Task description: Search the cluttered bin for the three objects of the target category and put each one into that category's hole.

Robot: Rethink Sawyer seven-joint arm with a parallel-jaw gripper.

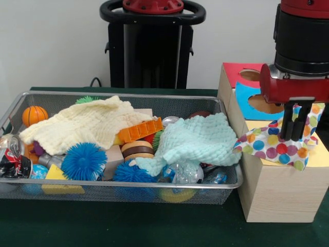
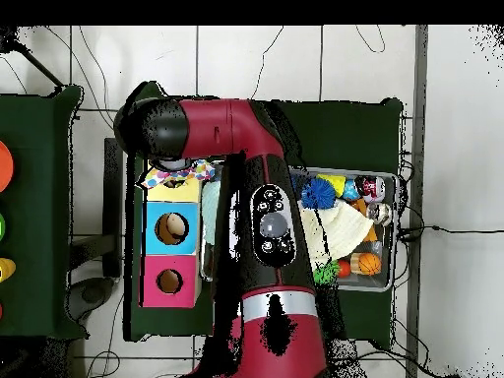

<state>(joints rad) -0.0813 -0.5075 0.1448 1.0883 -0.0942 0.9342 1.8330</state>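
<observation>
Front view, end effector [image 1: 291,135] closed on polka-dot cloth [image 1: 275,148], cloth draped across yellow-topped box [image 1: 280,193], beside wire bin [image 1: 123,189]

polka-dot cloth [image 1: 280,146] over yellow hole

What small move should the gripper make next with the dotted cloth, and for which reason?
Probably push straight down a little, then release. The gripper stands over the yellow box top with the polka-dot cloth bunched around it, spread over the box's edge, not yet down through the hole.
</observation>
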